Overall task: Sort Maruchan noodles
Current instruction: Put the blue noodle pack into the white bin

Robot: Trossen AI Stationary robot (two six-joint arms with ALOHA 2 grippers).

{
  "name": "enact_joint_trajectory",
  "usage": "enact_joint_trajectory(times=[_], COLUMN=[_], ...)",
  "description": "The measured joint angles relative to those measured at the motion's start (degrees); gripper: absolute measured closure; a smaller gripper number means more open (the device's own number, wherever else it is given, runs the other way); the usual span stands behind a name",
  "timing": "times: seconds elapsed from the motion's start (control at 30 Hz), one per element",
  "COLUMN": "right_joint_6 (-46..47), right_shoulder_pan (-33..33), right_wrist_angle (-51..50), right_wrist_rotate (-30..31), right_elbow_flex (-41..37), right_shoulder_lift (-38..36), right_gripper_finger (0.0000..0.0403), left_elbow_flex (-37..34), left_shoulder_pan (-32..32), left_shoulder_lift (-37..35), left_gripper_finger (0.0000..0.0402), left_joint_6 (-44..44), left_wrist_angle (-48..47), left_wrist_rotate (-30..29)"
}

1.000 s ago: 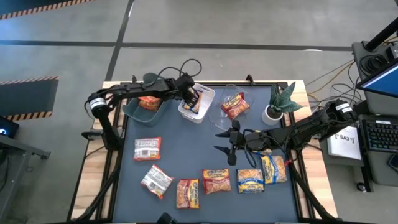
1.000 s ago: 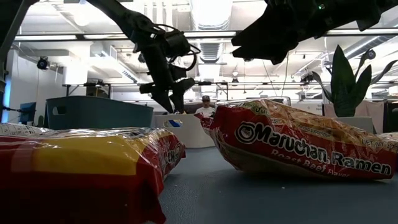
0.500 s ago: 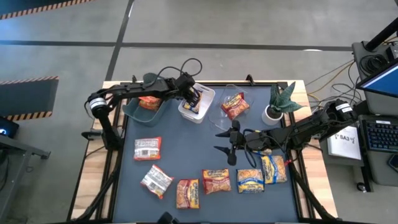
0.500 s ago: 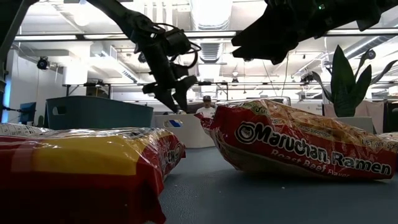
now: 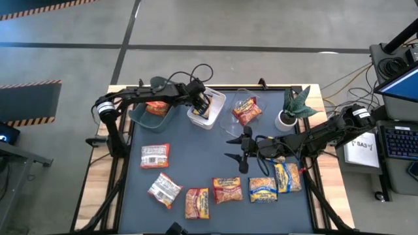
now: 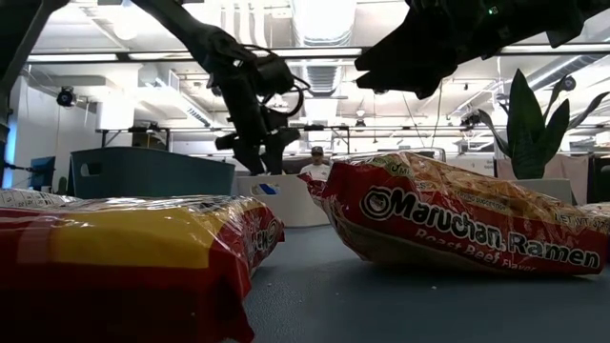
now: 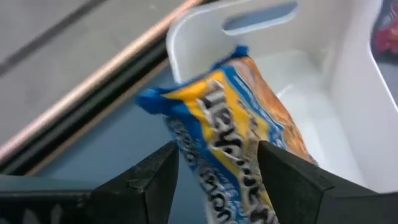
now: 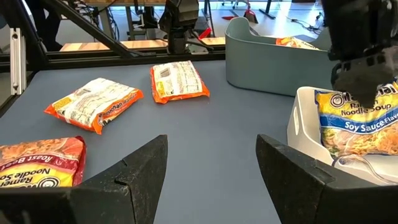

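My left gripper hangs open over the white bin at the table's far side. A blue-and-yellow Maruchan packet stands tilted in that bin right under the fingers, leaning on the bin's wall. My right gripper hovers open above the table's middle and holds nothing. Loose packets lie flat toward the near edge: two whitish-red, two orange-red, two blue-and-yellow. My left gripper stands from above with one finger on each side of the blue-and-yellow packet's upper end. I cannot tell whether the fingers touch it. The packet's lower end rests inside the white bin.
A grey-green bin with an orange packet stands left of the white bin. A clear bin holding an orange-red packet stands to its right. A potted plant occupies the far right corner. A person shows beyond the table.
My left gripper has lowered a little while staying above the white bin.
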Motion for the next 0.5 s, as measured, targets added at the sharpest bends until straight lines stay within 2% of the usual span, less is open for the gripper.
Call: enact_joint_trajectory(times=[0.2, 0.5], right_joint_6=[0.04, 0.11], right_shoulder_pan=[-0.02, -0.02], right_wrist_angle=[-0.05, -0.03], right_wrist_rotate=[0.0, 0.0], right_elbow_flex=[0.0, 0.0], right_shoulder_lift=[0.0, 0.0], right_gripper_finger=[0.017, 0.017], left_elbow_flex=[0.21, 2.03], left_shoulder_pan=[-0.6, -1.26], left_shoulder_lift=[1.39, 0.89], left_gripper_finger=[0.0206, 0.0264], left_joint_6=[0.65, 1.89], left_wrist_angle=[0.25, 0.21], left_wrist_rotate=[0.09, -0.35])
